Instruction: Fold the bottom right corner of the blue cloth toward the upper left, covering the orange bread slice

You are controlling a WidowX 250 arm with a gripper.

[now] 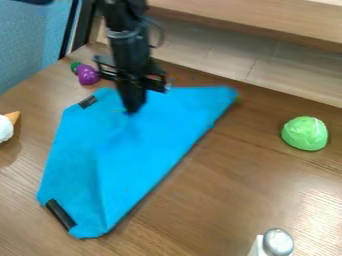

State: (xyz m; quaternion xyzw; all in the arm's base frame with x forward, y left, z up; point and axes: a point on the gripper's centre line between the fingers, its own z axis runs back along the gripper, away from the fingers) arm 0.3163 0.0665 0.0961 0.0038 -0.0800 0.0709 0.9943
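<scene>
"Fingers: wide or narrow?"

"I cannot tell. They run together into one dark shape, pointing down."

"Where is the gripper?"

"Over the upper part of the cloth, with the arm coming in from the top edge. Whether the tips touch the cloth, I cannot tell."

"And the cloth?"

"Bright blue, on the table, left of the middle. It narrows toward its lower end, and creases run down from below the gripper. Two black strips show along its left side, one near the top corner, the other at the bottom."

"What is around it?"

"Just beyond its upper left corner lies a purple toy with a green top. At the left edge is a cone with a white scoop, part of it cut off."

"On the right?"

"A green dome, well apart from the cloth. At the bottom edge stands a shaker with a silvery cap. A wooden ledge runs along the back."
</scene>
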